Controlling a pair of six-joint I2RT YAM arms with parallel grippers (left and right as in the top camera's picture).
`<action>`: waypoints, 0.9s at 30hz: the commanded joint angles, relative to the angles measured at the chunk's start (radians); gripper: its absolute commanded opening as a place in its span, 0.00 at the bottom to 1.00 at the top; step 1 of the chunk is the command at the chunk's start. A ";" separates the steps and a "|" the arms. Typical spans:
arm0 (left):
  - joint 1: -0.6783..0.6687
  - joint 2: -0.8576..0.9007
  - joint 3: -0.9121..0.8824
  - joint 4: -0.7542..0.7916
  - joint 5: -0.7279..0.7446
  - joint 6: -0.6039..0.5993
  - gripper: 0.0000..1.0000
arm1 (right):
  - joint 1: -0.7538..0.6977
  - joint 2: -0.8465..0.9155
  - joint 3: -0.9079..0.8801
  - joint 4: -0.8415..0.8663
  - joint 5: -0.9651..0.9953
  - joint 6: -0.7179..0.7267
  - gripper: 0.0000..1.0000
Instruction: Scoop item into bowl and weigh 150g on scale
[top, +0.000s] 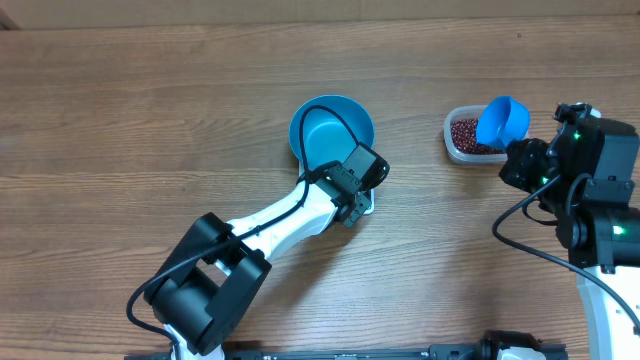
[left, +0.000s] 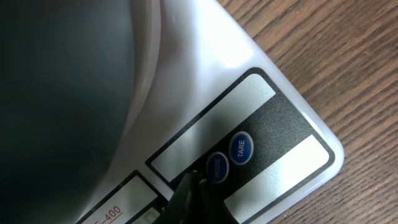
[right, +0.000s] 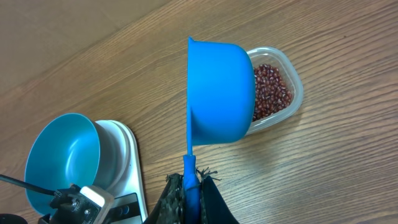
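The blue bowl (top: 332, 128) stands on the white scale (top: 369, 207), which it mostly covers from above. My left gripper (top: 358, 190) is shut, its tip (left: 194, 179) resting on the scale's dark front panel (left: 283, 124) beside two round blue buttons (left: 241, 147). My right gripper (right: 191, 183) is shut on the handle of a small blue scoop (right: 221, 93). The scoop (top: 503, 120) hangs on its side over a clear tub (top: 462, 150) of red-brown beans (right: 272, 93). No beans show in the scoop or in the bowl (right: 62, 155).
The tub sits to the right of the scale (right: 127, 168) on the wooden table (top: 150, 110). The left arm's black base (top: 205, 285) stands at the front left, and the right arm's body (top: 600, 190) fills the right edge.
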 joint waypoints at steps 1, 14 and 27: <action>0.002 0.024 -0.012 -0.008 -0.014 0.015 0.04 | -0.009 -0.002 0.026 0.006 -0.001 -0.005 0.04; -0.027 -0.126 0.184 -0.196 -0.006 0.000 0.04 | -0.009 -0.002 0.026 0.005 -0.001 -0.005 0.04; 0.040 -0.390 0.261 -0.486 -0.010 -0.133 0.04 | -0.009 -0.002 0.026 -0.028 -0.002 -0.005 0.04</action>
